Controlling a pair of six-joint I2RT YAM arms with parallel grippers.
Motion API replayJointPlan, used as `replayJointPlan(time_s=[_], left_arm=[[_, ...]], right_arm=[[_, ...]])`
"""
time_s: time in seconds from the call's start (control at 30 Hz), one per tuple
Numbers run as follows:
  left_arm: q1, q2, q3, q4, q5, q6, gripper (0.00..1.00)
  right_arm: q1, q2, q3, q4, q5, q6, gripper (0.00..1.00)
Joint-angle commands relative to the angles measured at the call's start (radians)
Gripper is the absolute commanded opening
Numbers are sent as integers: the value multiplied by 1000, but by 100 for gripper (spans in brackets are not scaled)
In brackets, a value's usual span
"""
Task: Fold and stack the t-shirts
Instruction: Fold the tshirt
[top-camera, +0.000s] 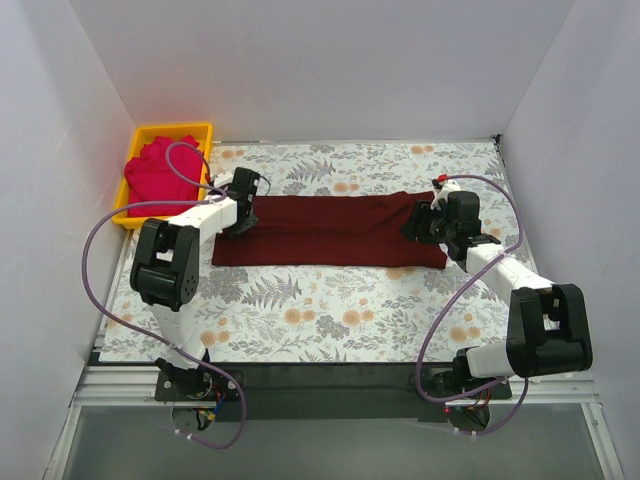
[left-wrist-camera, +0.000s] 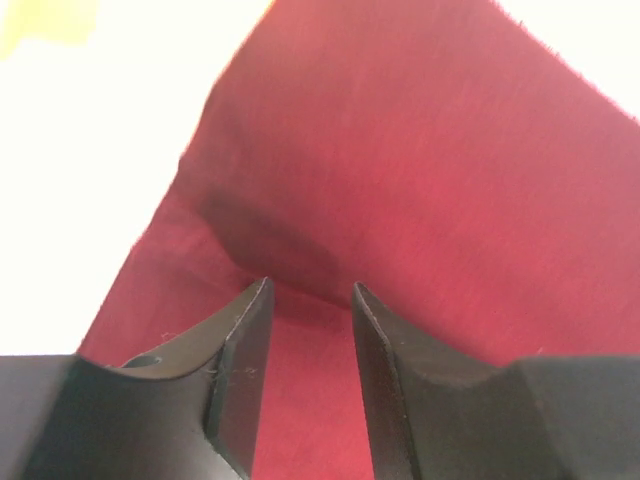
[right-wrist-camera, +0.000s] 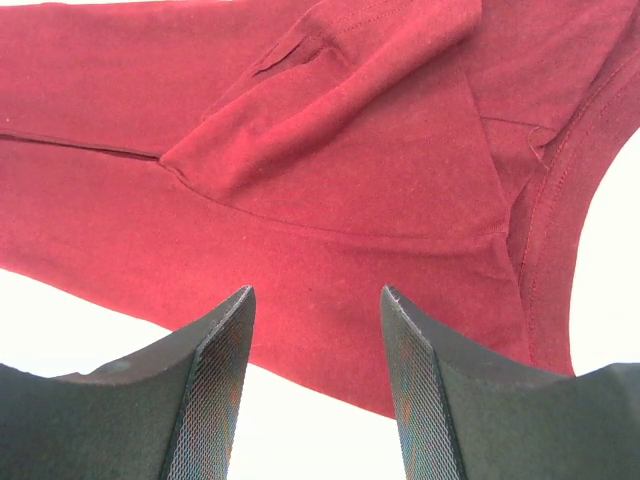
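Observation:
The dark maroon t-shirt (top-camera: 330, 232) lies on the floral table folded into a long strip running left to right. My left gripper (top-camera: 243, 224) is down on its left end. In the left wrist view the narrowed fingers (left-wrist-camera: 310, 290) press into the cloth (left-wrist-camera: 420, 180), and a raised fold sits at their tips. My right gripper (top-camera: 420, 225) hovers at the strip's right end. In the right wrist view it stands open (right-wrist-camera: 317, 292) over the near hem of the shirt (right-wrist-camera: 350, 200), where a folded-in sleeve shows. The pinkish-red t-shirt (top-camera: 160, 175) is bunched in the bin.
A yellow plastic bin (top-camera: 175, 128) sits at the table's back-left corner. White walls close in the table on the left, back and right. The floral mat (top-camera: 330, 310) stretches in front of the maroon strip. Purple cables loop off both arms.

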Motion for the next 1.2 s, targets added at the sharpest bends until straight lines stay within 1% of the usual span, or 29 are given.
replayJointPlan(time_s=[0.0,0.07,0.1,0.17,0.2,0.23,0.27,0.3,0.33,0.4,0.5,0.57,0.6,0.63,0.8,0.9,1.07,1.17], left_arm=[[19,18,96,30,-91,43,37],[24,35,145,30,-108,68,40],[24,44,162,17,-108,67,43],[24,34,163,-31,-92,33,48],[24,-1,147,-40,-82,18,52],[24,-26,122,-43,-78,4,53],[24,-52,60,-46,-72,-8,54],[24,-101,29,-45,-55,-34,54],[24,-123,-7,-42,-46,-44,54],[24,-160,-85,-34,-21,-62,54],[24,-157,-136,-42,-10,-73,53],[25,-151,-150,-55,-7,-85,50],[25,-141,-154,-57,-9,-87,50],[30,-137,-163,-62,-7,-91,50],[79,-112,-180,-120,25,-125,47],[99,-117,-217,-118,45,-128,45],[106,-108,-254,-137,62,-127,45],[108,-121,-285,-143,85,-130,45]], right_arm=[[-3,-40,-9,18,-7,-10,60],[-3,-46,-14,16,2,-11,60],[-3,-49,-17,16,3,-7,60],[-3,-55,-23,8,17,2,60],[-4,-57,-23,-1,20,11,60],[-9,-55,-23,-7,25,22,60],[-17,-53,-31,-10,25,31,59],[-24,-52,-35,-12,17,44,60],[-50,-49,-42,-10,2,73,60],[-76,-43,-58,-8,-43,99,59],[-118,-37,-89,-9,-73,136,57],[-139,-34,-109,-7,-86,157,56],[-139,-31,-129,-7,-86,163,54],[-177,-30,-140,-7,-86,169,54],[-263,-14,-210,-1,-90,220,50],[-328,0,-247,-2,-70,226,50],[-371,66,-256,-4,-46,211,50],[-374,66,-241,-12,-35,199,50]])
